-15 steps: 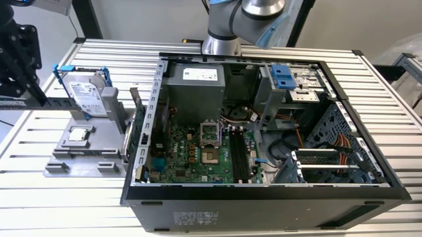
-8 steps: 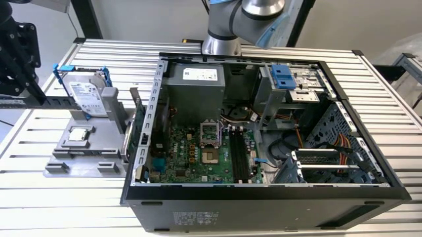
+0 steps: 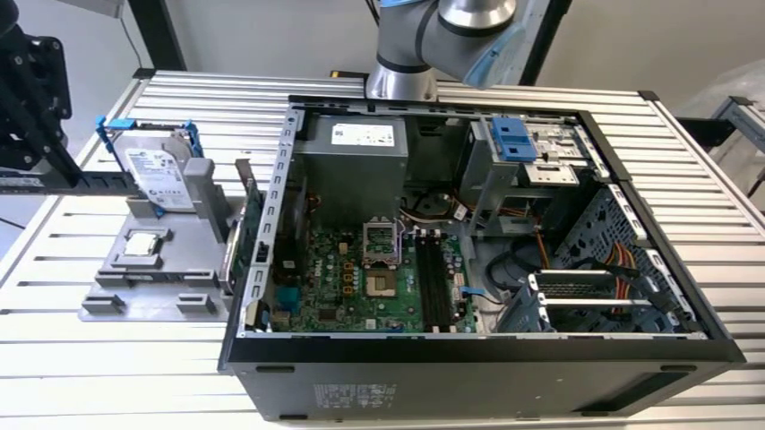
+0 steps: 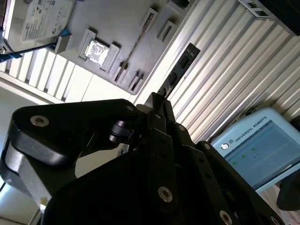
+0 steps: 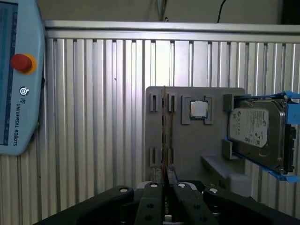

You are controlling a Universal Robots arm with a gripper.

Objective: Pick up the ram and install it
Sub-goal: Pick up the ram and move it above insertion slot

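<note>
ram (image 4: 180,70) is clamped in the gripper (image 4: 157,101). Fingers are closed on the middle of the stick and the ends stick out on both sides of them. In the second wrist view it reads as a dark flat strip with black chips, held in the air with the ribbed table (image 4: 225,70) behind one free end.

In the first wrist view it's edge-on, a thin brownish line running out from between the two pads and lining up with the slot pairs on the grey fixture plate (image 5: 215,154). It looks clear of the plate, but I can't confirm the gap from that angle.

On the same plate, the square silver processor (image 5: 198,108) sits in its pocket just beside the slots. Beyond it the silver hard drive (image 5: 255,131) stands in its blue bracket.

The teach pendant (image 5: 18,93) lies on the table, well apart from the plate.

In the exterior view the open computer case (image 3: 478,358) sits beside the fixture, on the exterior view's right. The motherboard is exposed, with the long black memory slots (image 3: 433,287) near its middle. The arm (image 3: 442,36) rises out of frame behind the case.
</note>
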